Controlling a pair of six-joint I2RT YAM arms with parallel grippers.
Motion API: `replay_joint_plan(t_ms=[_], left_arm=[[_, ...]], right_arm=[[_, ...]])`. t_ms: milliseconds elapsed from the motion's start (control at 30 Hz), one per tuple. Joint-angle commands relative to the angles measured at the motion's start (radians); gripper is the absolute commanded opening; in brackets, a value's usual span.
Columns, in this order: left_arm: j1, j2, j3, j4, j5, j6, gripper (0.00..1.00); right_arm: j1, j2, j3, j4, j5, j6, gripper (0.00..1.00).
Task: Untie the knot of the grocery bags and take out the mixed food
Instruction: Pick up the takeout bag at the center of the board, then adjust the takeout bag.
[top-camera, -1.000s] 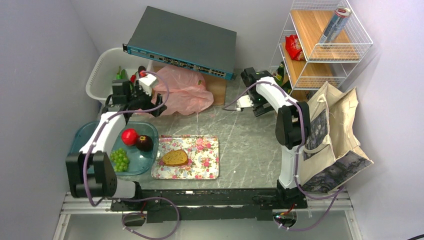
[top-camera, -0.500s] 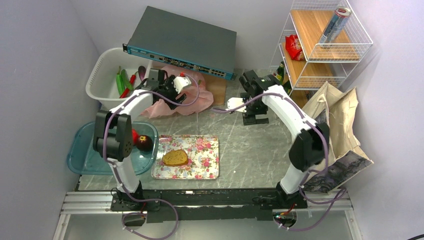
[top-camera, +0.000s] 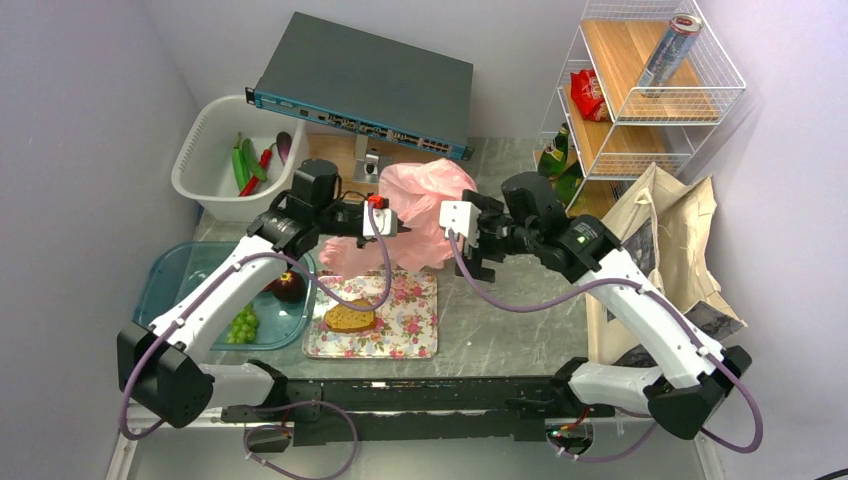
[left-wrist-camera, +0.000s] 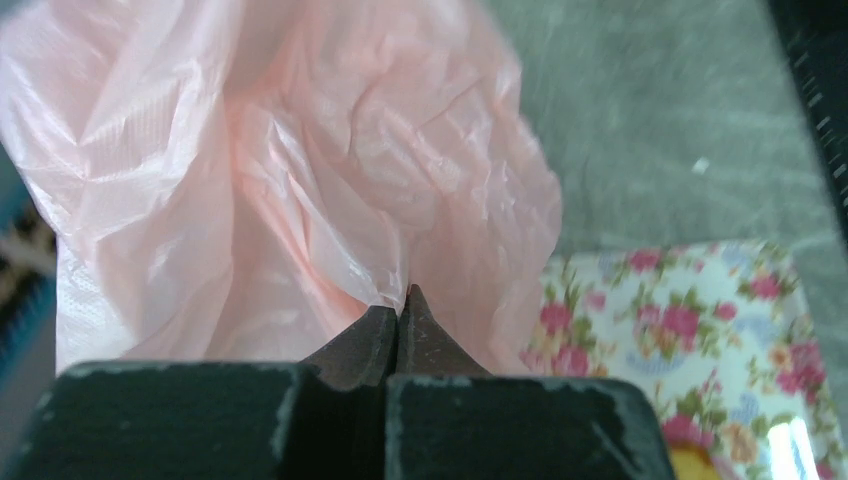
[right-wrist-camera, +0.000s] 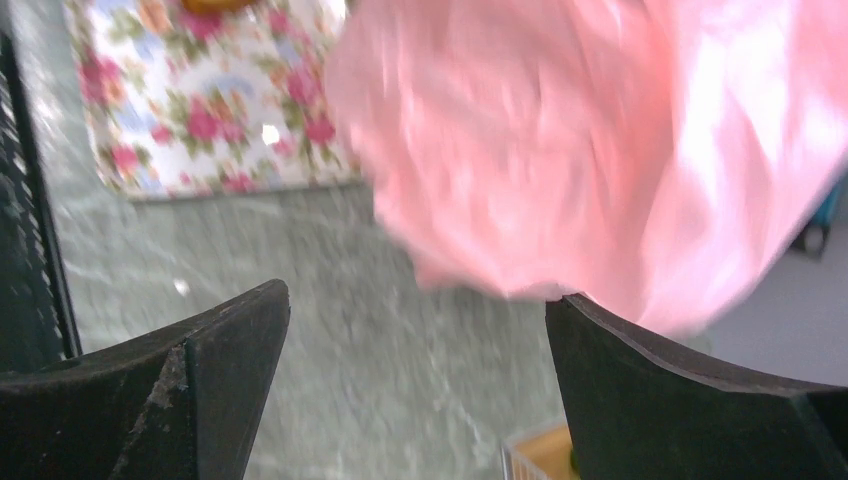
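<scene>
The thin pink bag (top-camera: 428, 205) hangs lifted over the far edge of the floral tray (top-camera: 415, 335). My left gripper (top-camera: 393, 226) is shut on a fold of the bag (left-wrist-camera: 250, 150), its tips (left-wrist-camera: 400, 300) pinching the film. My right gripper (top-camera: 475, 245) stands open just right of the bag (right-wrist-camera: 600, 150), the film brushing one finger (right-wrist-camera: 640, 380). I cannot pick out the knot. A bread slice (top-camera: 349, 317) lies on the tray. Grapes (top-camera: 240, 324) and a plum (top-camera: 290, 287) sit in the teal tub (top-camera: 170, 280). The canvas tote (top-camera: 670, 260) leans at the right.
A white basket (top-camera: 205, 150) at the back left holds peppers (top-camera: 245, 162) and an eggplant (top-camera: 283, 147). A network switch (top-camera: 365, 80) stands behind the bag. The wire shelf (top-camera: 650, 100) carries a can (top-camera: 670, 50), a red packet (top-camera: 587, 95) and a green bottle (top-camera: 553, 155).
My left gripper closed on the pink bag and pulled it up and toward the middle. My right arm swung in from the back to the bag's right side, still open.
</scene>
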Motion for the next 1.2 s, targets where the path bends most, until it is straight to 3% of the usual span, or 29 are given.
replay_joint_plan(t_ms=[0,100,233,267,333,433,467,567,600,667,867,1100,1133,1167], left_arm=[[-0.098,-0.014,0.076,0.114,0.143,-0.130,0.00],[-0.161,-0.031,0.101,0.240,0.157,-0.251,0.00],[-0.196,-0.043,0.088,0.500,0.168,-0.541,0.00],[-0.203,-0.049,0.084,0.546,0.165,-0.602,0.00],[-0.208,-0.073,0.079,0.578,0.151,-0.644,0.00],[-0.186,-0.126,0.090,0.505,0.121,-0.640,0.00],[-0.163,-0.145,0.101,0.466,0.110,-0.655,0.12],[-0.072,-0.177,0.177,0.265,0.114,-0.646,0.89],[-0.062,-0.184,0.196,0.176,0.080,-0.602,0.98],[-0.062,-0.189,0.205,0.056,0.019,-0.512,0.99],[-0.192,-0.059,0.186,0.104,0.006,-0.541,0.99],[-0.259,0.064,0.136,0.372,-0.030,-0.779,0.99],[-0.257,0.059,0.127,0.412,-0.018,-0.799,0.89],[-0.257,0.049,0.114,0.453,0.014,-0.818,0.68]], right_arm=[[0.055,0.026,-0.015,0.252,-0.100,0.113,1.00],[0.094,0.037,-0.009,0.296,-0.105,0.121,1.00],[0.149,0.018,0.006,0.318,-0.107,0.162,0.98],[0.156,0.014,0.015,0.316,-0.112,0.180,0.86],[0.159,0.009,0.043,0.281,-0.112,0.200,0.47],[0.159,-0.017,0.046,0.188,-0.043,0.161,0.10],[0.158,-0.034,0.037,0.163,-0.013,0.148,0.01],[0.156,-0.095,0.022,0.099,0.059,0.145,0.00],[0.156,-0.111,0.024,0.087,0.071,0.153,0.00],[0.148,-0.134,0.047,0.066,0.073,0.186,0.00],[0.122,-0.091,0.181,0.064,-0.037,0.242,0.00],[0.120,-0.006,0.378,0.013,-0.167,0.272,0.00],[0.121,-0.001,0.402,-0.005,-0.164,0.271,0.00],[0.121,0.000,0.423,-0.011,-0.151,0.270,0.00]])
